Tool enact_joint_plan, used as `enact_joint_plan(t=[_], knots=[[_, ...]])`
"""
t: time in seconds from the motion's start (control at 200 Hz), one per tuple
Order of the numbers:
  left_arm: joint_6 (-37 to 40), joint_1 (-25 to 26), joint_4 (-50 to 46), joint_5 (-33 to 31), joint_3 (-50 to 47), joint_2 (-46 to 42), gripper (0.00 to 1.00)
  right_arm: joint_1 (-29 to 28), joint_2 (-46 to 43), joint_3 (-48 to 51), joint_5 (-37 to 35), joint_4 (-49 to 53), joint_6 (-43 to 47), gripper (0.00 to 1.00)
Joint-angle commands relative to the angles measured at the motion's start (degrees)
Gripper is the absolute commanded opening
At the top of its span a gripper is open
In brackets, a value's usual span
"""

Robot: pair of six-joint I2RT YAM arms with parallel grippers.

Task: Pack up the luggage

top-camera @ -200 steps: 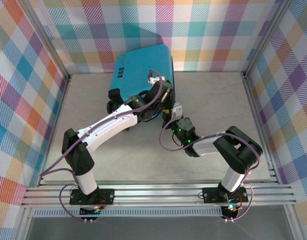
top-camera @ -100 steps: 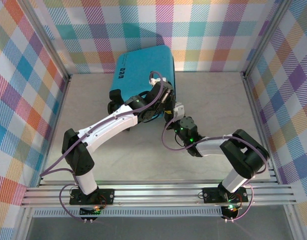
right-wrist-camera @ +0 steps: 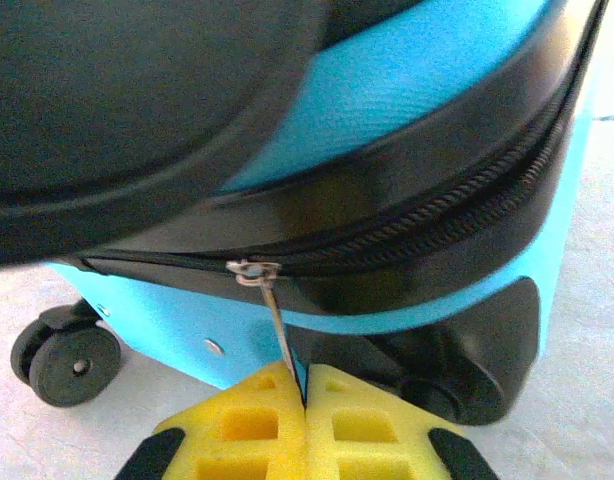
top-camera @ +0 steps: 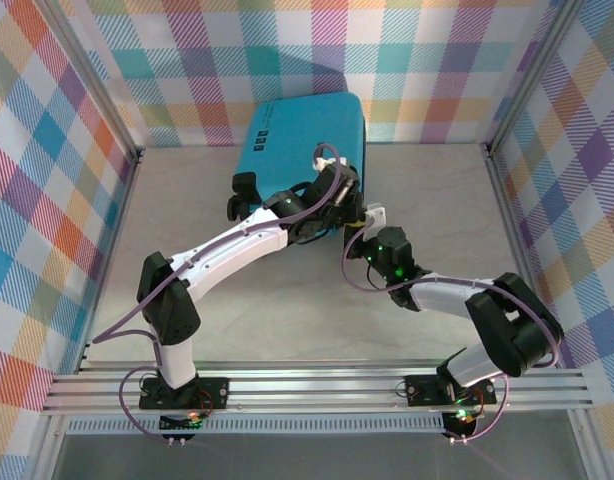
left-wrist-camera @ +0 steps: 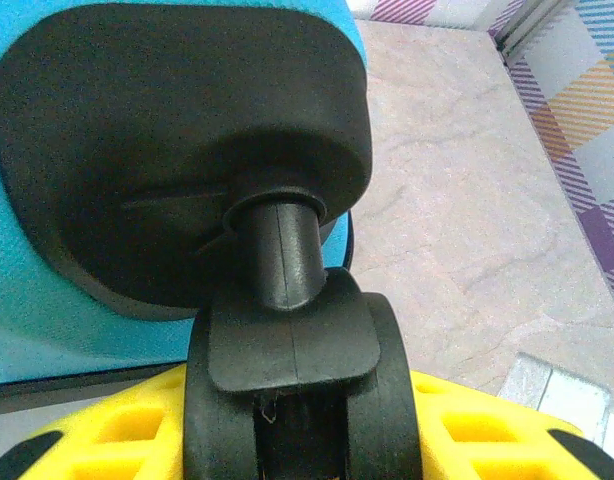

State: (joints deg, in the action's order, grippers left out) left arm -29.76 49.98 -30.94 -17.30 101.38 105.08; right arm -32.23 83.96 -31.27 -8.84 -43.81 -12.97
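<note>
The right gripper's (right-wrist-camera: 305,398) two yellow fingers (right-wrist-camera: 227,432) are pressed together, pinching the thin metal zipper pull (right-wrist-camera: 277,325) of the luggage (right-wrist-camera: 457,50). The pull hangs from a slider on the black zipper band (right-wrist-camera: 437,200), which runs around the turquoise shell. Below the band and to the left, a black wheel (right-wrist-camera: 67,365) rests on the table.

The left gripper's (left-wrist-camera: 297,440) yellow fingers (left-wrist-camera: 117,432) stand apart with a black caster wheel (left-wrist-camera: 292,395) of the luggage between them, each finger close against a side of the wheel. The wheel's stem rises into a black rounded mount (left-wrist-camera: 177,140) on the turquoise corner.

From above, the luggage is the large turquoise case lying at the back of the pale stone-patterned table (top-camera: 437,200), against the rear wall, its broad face up and small dark labels near its left edge. Both arms reach in to its near right corner, the left arm (top-camera: 227,245), white, from the near left, and the right arm (top-camera: 457,295) from the near right. Bright plaid walls (top-camera: 47,150) stand behind the luggage and to both sides.
</note>
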Motion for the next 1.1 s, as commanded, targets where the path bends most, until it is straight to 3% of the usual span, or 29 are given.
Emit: enact_joint_plan(t=[0.0, 0.55, 0.8, 1.095], knots=[[3.74, -0.71, -1.04, -4.14, 4.00, -2.34, 0.00, 6.74, -2.49, -0.16, -8.22, 4.92, -5.12, 0.00], [5.30, -0.64, -4.48, -4.35, 2.46, -1.44, 0.00, 13.53, -4.72, -3.61, -7.09, 18.40, -7.65, 0.00], [5.05, -0.72, -2.97, -5.38, 1.11, -0.45, 0.00, 13.93, -7.52, 0.01, -1.28, 18.92, -8.98, 0.00], [4.99, -0.67, -1.82, -3.77, 0.30, 0.77, 0.00, 14.53, -5.05, -2.37, -6.63, 23.60, -8.40, 0.00]])
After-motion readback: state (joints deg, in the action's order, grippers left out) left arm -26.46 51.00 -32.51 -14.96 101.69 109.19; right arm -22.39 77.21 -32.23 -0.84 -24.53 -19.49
